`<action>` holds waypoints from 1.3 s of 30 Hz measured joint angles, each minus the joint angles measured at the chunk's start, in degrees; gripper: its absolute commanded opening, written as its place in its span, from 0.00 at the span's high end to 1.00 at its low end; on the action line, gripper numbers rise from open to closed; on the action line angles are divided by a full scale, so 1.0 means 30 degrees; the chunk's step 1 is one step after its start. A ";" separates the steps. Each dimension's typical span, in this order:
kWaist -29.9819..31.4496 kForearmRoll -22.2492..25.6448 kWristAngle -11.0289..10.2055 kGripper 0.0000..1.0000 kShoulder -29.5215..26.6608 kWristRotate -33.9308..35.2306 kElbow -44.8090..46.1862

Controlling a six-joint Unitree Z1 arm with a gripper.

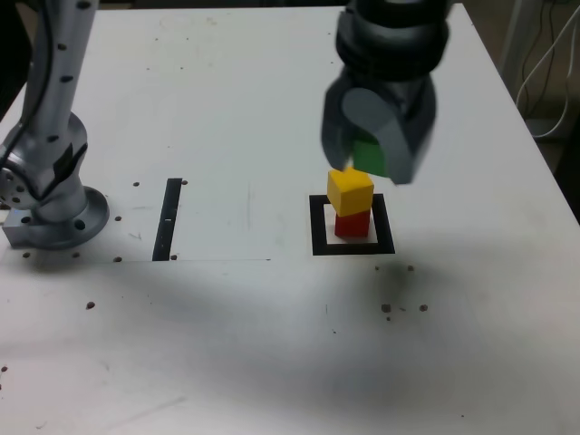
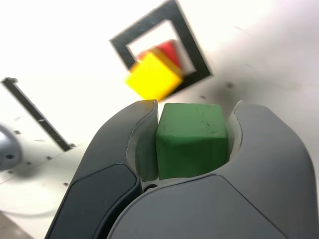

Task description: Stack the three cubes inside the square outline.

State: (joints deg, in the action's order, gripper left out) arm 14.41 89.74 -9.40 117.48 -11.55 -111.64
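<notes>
In the exterior view, the gripper above the outline [image 1: 318, 227], with the red cube [image 1: 352, 225] inside and the yellow cube [image 1: 350, 192] crookedly on top, pinches the green cube [image 2: 192, 137] between both fingers [image 2: 274, 144], above the table [image 1: 227, 362].

The top cube [image 2: 191, 139] is plain green; 1 cube [image 1: 351, 191] is plain yellow; 1 cube [image 1: 352, 224] is plain red; the square outline [image 1: 386, 224] is black around white; the narrow strip [image 1: 168, 219] is black; the tabletop [image 1: 245, 362] is white with dark specks.
</notes>
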 measured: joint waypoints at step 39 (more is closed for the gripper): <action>-0.1945 -0.3657 0.0897 0.09 -0.0476 -0.0806 0.4654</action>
State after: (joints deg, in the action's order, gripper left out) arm 8.58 78.76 -6.71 116.06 -13.97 -97.68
